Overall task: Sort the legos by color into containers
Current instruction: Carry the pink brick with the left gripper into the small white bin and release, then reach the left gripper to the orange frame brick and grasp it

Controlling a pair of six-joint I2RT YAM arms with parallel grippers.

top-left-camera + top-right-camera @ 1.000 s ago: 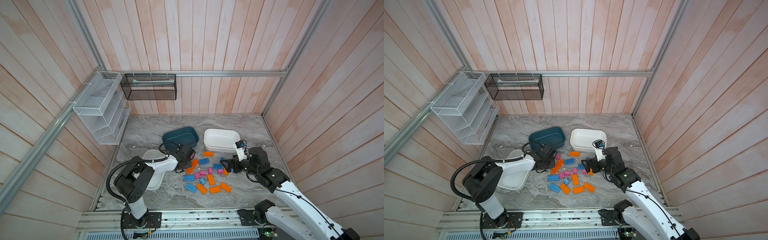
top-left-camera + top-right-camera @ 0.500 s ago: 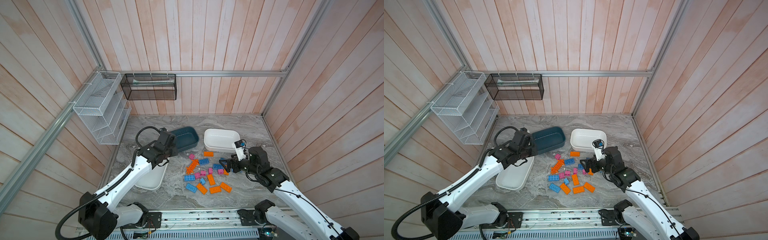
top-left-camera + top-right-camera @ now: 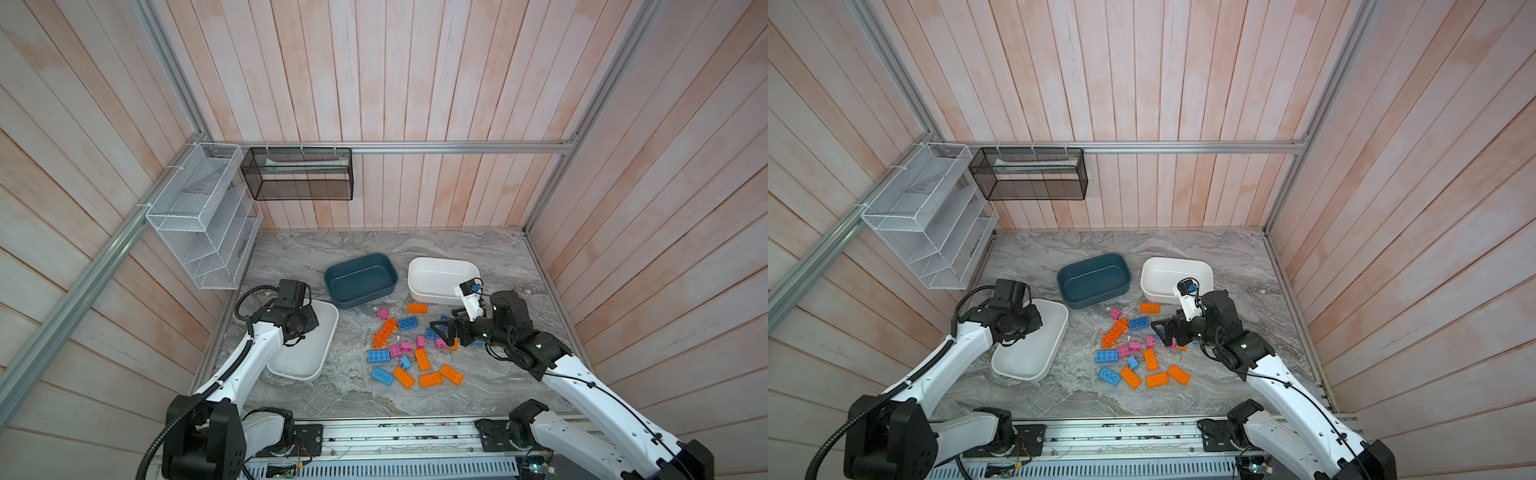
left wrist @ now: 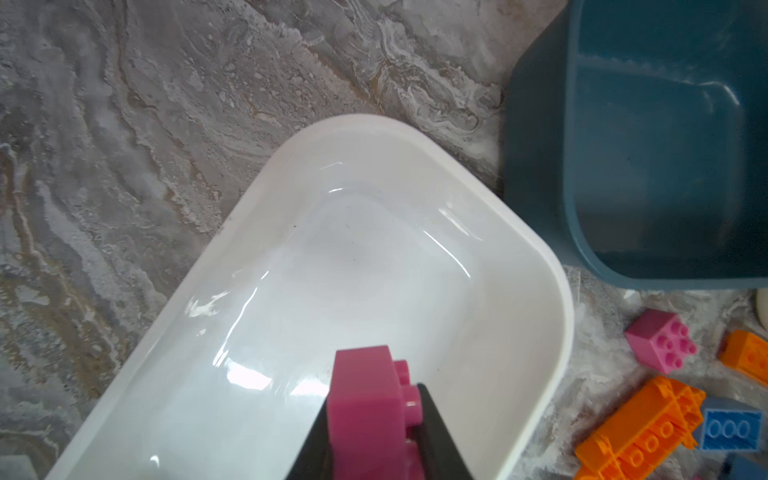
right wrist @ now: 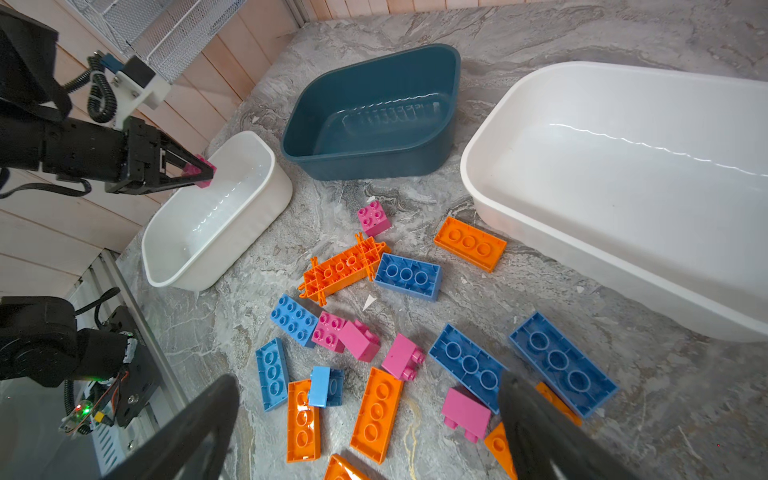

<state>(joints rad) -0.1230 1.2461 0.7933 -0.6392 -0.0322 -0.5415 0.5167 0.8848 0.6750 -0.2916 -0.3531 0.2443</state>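
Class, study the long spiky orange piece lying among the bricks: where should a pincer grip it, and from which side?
Grip the long spiky orange piece across its narrow width at mid-length, coming straight down from above. It lies flat, its fins cluster at the ends, and a blue brick crowds one end, so the middle looks clearest.

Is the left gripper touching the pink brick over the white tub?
Touching. The left wrist view shows the pink brick clamped between the fingers of the left gripper; the right wrist view agrees.

Stereo pair o/head, wrist views close
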